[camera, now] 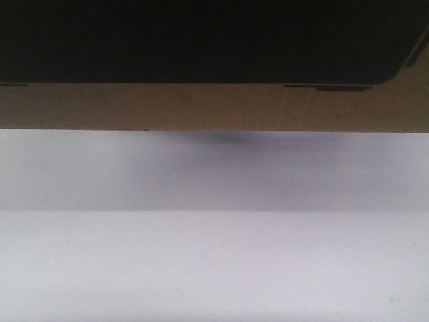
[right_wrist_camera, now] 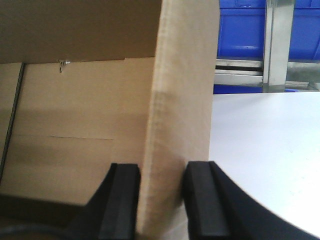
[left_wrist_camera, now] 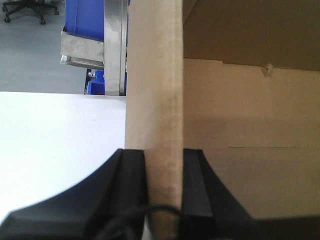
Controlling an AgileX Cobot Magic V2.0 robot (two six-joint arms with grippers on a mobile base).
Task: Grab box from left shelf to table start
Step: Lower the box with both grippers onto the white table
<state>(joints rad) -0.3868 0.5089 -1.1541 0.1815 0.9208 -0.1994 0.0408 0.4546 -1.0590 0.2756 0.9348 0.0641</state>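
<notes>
Brown corrugated cardboard fills much of every view. From the front camera, the box (camera: 201, 107) shows as a wide tan strip under its black printed panel (camera: 201, 40), which is too dark to read. Its straight lower edge meets the white table (camera: 214, 255), with a soft shadow under the middle. It may rest on the surface or hang just above it; this angle does not settle which. Smooth, matte white surface stretches from the carton toward the camera.

In the left wrist view, the left gripper (left_wrist_camera: 164, 192) is clenched on an upright cardboard flap (left_wrist_camera: 155, 100) of the box. One black, rubbery finger (left_wrist_camera: 132, 190) presses on each face. The flap's raw edge is pale and fibrous. To its right is the carton's flat side wall, shaded by the overhanging lid. To its left, open table runs back to a straight far edge. Beyond that edge stand a steel rack (left_wrist_camera: 114, 50), blue plastic bins (left_wrist_camera: 82, 20) and grey floor (left_wrist_camera: 30, 55).

The right wrist view mirrors this. The right gripper (right_wrist_camera: 161, 200) grasps a matching flap (right_wrist_camera: 182, 100) between two black fingers (right_wrist_camera: 200, 200). The carton wall lies to the left and bare white table to the right. Past the table's far edge are a steel upright (right_wrist_camera: 277, 45) and more blue bins (right_wrist_camera: 240, 25).
</notes>
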